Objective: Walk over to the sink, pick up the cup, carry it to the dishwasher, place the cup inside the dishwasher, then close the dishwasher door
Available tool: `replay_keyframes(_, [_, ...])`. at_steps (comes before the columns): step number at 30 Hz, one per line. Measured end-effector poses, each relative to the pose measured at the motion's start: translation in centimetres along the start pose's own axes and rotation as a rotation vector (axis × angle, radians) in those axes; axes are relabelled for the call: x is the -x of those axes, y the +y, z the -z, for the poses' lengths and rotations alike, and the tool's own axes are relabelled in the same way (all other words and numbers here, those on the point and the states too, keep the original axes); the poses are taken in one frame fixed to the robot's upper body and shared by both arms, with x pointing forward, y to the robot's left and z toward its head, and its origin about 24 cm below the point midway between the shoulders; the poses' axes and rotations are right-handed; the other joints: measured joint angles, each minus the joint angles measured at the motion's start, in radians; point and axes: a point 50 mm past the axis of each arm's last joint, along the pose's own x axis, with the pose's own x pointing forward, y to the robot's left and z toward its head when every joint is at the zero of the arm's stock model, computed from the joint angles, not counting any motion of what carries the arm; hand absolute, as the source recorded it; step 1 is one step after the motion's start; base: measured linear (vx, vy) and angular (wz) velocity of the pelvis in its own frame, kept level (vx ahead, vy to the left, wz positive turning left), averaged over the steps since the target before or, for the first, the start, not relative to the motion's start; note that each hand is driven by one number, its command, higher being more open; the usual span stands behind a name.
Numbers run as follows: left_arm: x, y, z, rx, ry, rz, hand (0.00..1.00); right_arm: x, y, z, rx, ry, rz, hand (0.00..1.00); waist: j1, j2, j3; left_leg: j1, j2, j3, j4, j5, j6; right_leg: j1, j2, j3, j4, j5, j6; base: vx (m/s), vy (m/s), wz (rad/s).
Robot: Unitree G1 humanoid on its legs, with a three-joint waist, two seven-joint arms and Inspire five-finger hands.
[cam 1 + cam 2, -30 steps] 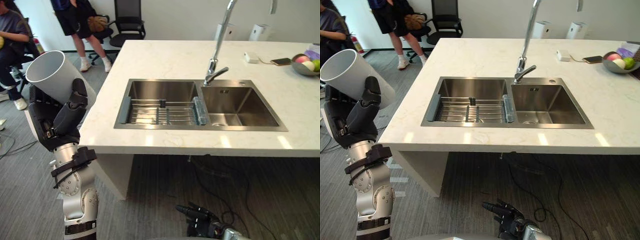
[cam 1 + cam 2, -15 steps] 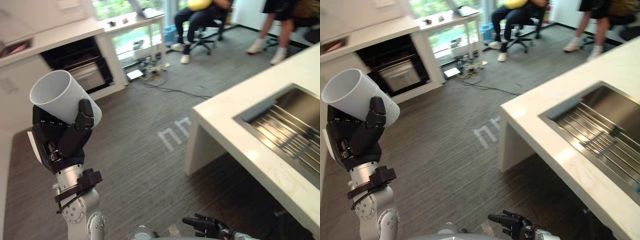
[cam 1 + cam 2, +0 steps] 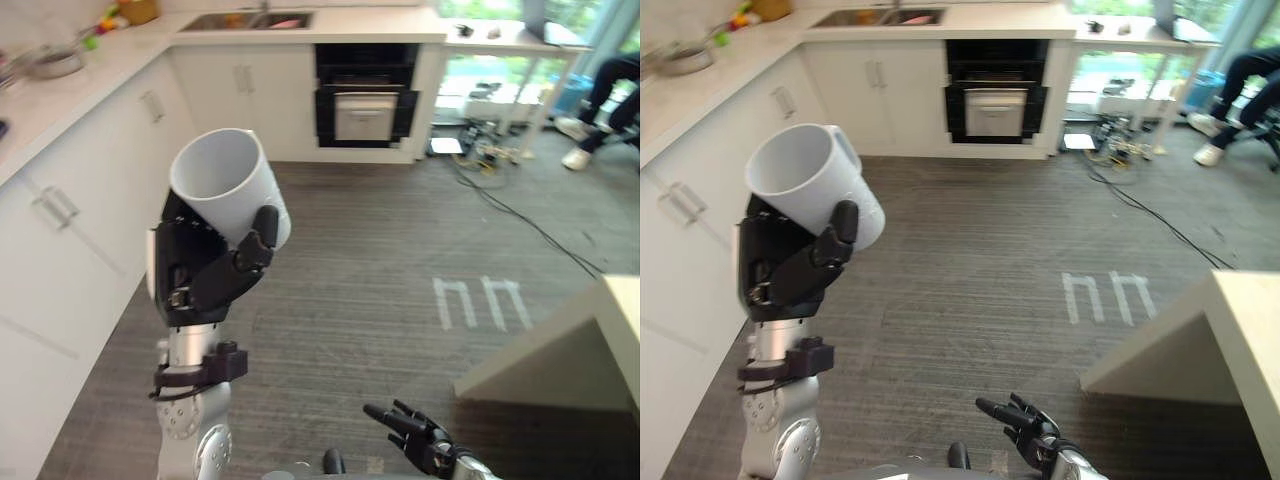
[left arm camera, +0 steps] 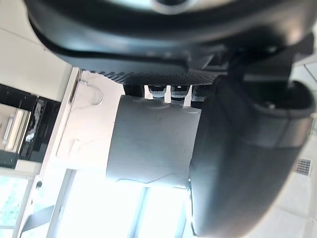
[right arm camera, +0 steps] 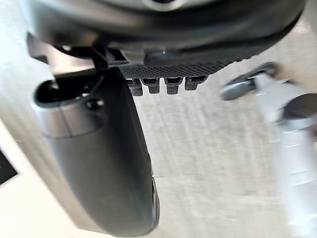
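My left hand [image 3: 200, 275] is raised in front of me, shut on a white cup [image 3: 230, 185] that tilts with its open mouth up and to the left. In the left wrist view the cup [image 4: 153, 139] sits against the palm with the thumb [image 4: 237, 148] wrapped over its side. A black built-in appliance [image 3: 365, 100] with a silvery front panel stands in the white cabinets across the floor, well beyond the cup. My right hand [image 3: 415, 438] hangs low near the floor, open, fingers spread and holding nothing.
White cabinets [image 3: 60, 220] run along the left under a countertop with a sink [image 3: 250, 20] at the back. The island's corner [image 3: 600, 330] juts in at the right. Cables [image 3: 510, 210] lie on the grey floor; a seated person's legs [image 3: 610, 90] are far right.
The camera has swung left: the island sink has left the picture and the cabinets and black appliance now lie ahead. The cup stays in my left hand.
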Motion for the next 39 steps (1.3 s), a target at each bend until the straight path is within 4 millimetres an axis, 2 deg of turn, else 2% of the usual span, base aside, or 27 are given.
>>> replay_keyframes(1, [0.3,0.5,0.6,-0.009,0.025,-0.037,0.0,-0.4,1.0,-0.1,-0.008,0.006,-0.023,1.0,0.005,-0.021,0.004,-0.013,0.017,0.092,0.056,-0.093,-0.145,-0.038,0.062,0.025,-0.139,0.001,-0.001,0.09,-0.008,-0.2])
replay_keyframes(2, [0.2,0.7,0.8,-0.018,0.035,-0.043,0.0,-0.5,1.8,0.0,-0.016,0.011,-0.045,1.0,-0.005,-0.049,0.01,-0.047,0.033,0.145,0.14,-0.113,-0.119,-0.054,0.073,0.044,-0.201,0.007,0.0,0.15,-0.097,-0.1])
replay_keyframes(3, [0.0,0.4,1.5,-0.023,0.054,-0.039,0.0,-0.5,2.3,0.0,-0.019,0.018,-0.074,1.0,-0.027,-0.038,0.016,-0.07,0.073,0.149,0.225,-0.113,-0.017,-0.082,0.107,0.086,-0.251,0.021,-0.001,0.21,-0.075,0.06])
replay_keyframes(4, [0.3,0.1,2.5,-0.014,0.11,-0.044,0.0,-0.5,2.6,-0.1,-0.006,0.042,-0.083,1.0,-0.038,-0.032,0.015,-0.044,0.072,0.143,0.211,-0.113,-0.031,-0.12,0.141,0.179,-0.247,0.023,0.0,0.2,-0.064,0.2])
replay_keyframes(6, [0.6,-0.7,3.1,-0.027,0.144,0.0,0.0,-0.4,3.3,-0.3,-0.015,0.034,-0.112,1.0,-0.075,-0.038,0.016,-0.026,0.068,0.115,0.196,-0.106,-0.031,-0.173,0.194,0.3,-0.247,0.038,-0.003,0.18,0.02,0.52])
replay_keyframes(8, [0.8,-1.4,3.5,-0.043,0.172,0.057,0.0,-0.3,3.5,-0.1,-0.047,0.026,-0.12,1.0,-0.101,-0.057,0.007,-0.004,0.047,0.063,0.191,-0.113,-0.043,-0.177,0.215,0.371,-0.316,0.142,-0.036,0.23,-0.044,0.82])
replay_keyframes(9, [0.8,-1.5,3.5,-0.045,0.173,0.088,0.0,-0.2,3.3,0.3,-0.064,0.032,-0.114,1.0,-0.102,-0.073,0.0,0.023,0.021,0.032,0.185,-0.122,-0.058,-0.165,0.206,0.381,-0.352,0.248,-0.092,0.25,-0.078,0.57])
replay_keyframes(11, [0.8,-1.7,3.5,-0.026,0.168,0.086,0.0,-0.1,3.1,0.5,-0.065,0.038,-0.108,1.0,-0.086,-0.054,-0.005,0.046,0.037,0.014,0.182,-0.136,-0.079,-0.128,0.219,0.367,-0.376,0.237,-0.101,0.22,-0.066,0.31])
replay_keyframes(12, [0.7,-1.8,3.4,-0.024,0.161,0.089,0.0,-0.1,3.1,0.5,-0.067,0.038,-0.108,1.0,-0.08,-0.054,-0.005,0.052,0.043,0.014,0.181,-0.144,-0.091,-0.117,0.226,0.366,-0.388,0.236,-0.104,0.14,-0.033,0.08])
replay_keyframes(13, [0.7,-1.8,3.4,-0.023,0.16,0.152,0.0,0.3,2.4,1.2,-0.069,0.014,-0.104,1.0,-0.087,-0.051,-0.053,0.082,0.091,0.036,0.198,-0.182,-0.124,-0.012,0.295,0.394,-0.552,0.298,-0.138,0.04,-0.01,-0.01])
replay_keyframes(16, [0.7,-1.8,3.4,-0.023,0.16,0.152,0.0,0.3,2.4,1.3,-0.069,0.014,-0.104,1.0,-0.087,-0.052,-0.054,0.082,0.091,0.036,0.198,-0.182,-0.124,-0.012,0.295,0.394,-0.552,0.298,-0.138,0.0,0.0,-0.01])
replay_keyframes(20, [0.5,-1.1,3.2,-0.043,0.15,0.114,0.0,0.3,2.3,1.4,-0.06,-0.001,-0.126,1.0,-0.091,-0.051,-0.054,0.086,0.096,0.067,0.198,-0.189,-0.124,0.019,0.309,0.419,-0.632,0.338,-0.135,-0.01,0.002,-0.19])
replay_keyframes(24, [0.7,0.3,3.2,-0.065,0.147,-0.013,0.0,0.4,2.4,1.4,-0.033,-0.044,-0.206,1.0,-0.101,-0.052,-0.055,0.081,0.113,0.058,0.223,-0.208,-0.13,0.029,0.32,0.405,-0.634,0.325,-0.139,0.01,-0.009,0.05])
replay_keyframes(26, [1.0,1.5,3.2,-0.079,0.137,-0.124,0.0,0.5,2.4,1.5,-0.013,-0.061,-0.247,1.0,-0.101,-0.052,-0.056,0.073,0.131,0.049,0.249,-0.231,-0.142,0.038,0.33,0.381,-0.633,0.3,-0.148,0.04,-0.044,0.14])
replay_keyframes(28, [1.8,3.7,2.3,-0.096,0.083,-0.314,0.0,0.8,2.4,1.6,0.042,-0.082,-0.309,1.0,-0.096,-0.04,-0.064,0.039,0.171,0.05,0.315,-0.29,-0.17,0.024,0.352,0.331,-0.598,0.262,-0.166,0.1,-0.07,-0.03])
replay_keyframes(29, [2.0,4.3,2.0,-0.109,0.068,-0.364,0.0,0.8,2.5,1.6,0.052,-0.086,-0.326,1.0,-0.092,-0.039,-0.063,0.036,0.184,0.051,0.335,-0.297,-0.178,0.019,0.359,0.335,-0.577,0.241,-0.168,0.19,-0.084,-0.03])
replay_keyframes(30, [2.3,5.2,1.6,-0.124,0.05,-0.442,0.0,0.8,2.6,1.6,0.061,-0.103,-0.343,1.0,-0.087,-0.045,-0.055,0.017,0.204,0.052,0.416,-0.314,-0.206,0.025,0.367,0.329,-0.549,0.207,-0.181,0.19,-0.089,0.26])
replay_keyframes(32, [2.9,5.9,1.5,-0.127,0.054,-0.519,0.0,0.9,2.1,1.5,0.06,-0.108,-0.336,1.0,-0.084,-0.059,-0.045,-0.127,0.258,0.06,0.757,-0.283,-0.232,0.034,0.342,0.295,-0.507,0.163,-0.186,0.19,-0.079,0.46])
replay_keyframes(34, [3.5,6.0,1.4,-0.115,0.05,-0.551,0.0,1.1,1.4,1.4,0.082,-0.104,-0.321,1.0,-0.072,-0.056,-0.016,-0.205,0.306,0.102,0.902,-0.3,-0.223,0.082,0.314,0.273,-0.48,0.119,-0.18,0.2,-0.01,0.44])
replay_keyframes(36, [3.6,5.8,1.3,-0.104,0.038,-0.567,0.0,1.5,0.3,2.4,0.091,-0.064,-0.292,1.0,-0.07,-0.064,-0.005,-0.254,0.304,0.117,0.859,-0.317,-0.221,0.117,0.285,0.257,-0.479,0.092,-0.166,0.27,0.042,0.31])
replay_keyframes(39, [3.4,5.6,0.6,-0.097,-0.008,-0.575,0.0,1.7,-0.7,2.0,0.132,-0.07,-0.271,1.0,-0.075,-0.064,0.013,-0.32,0.272,0.132,0.646,-0.296,-0.226,0.145,0.243,0.266,-0.506,0.081,-0.145,0.25,0.109,-0.1])
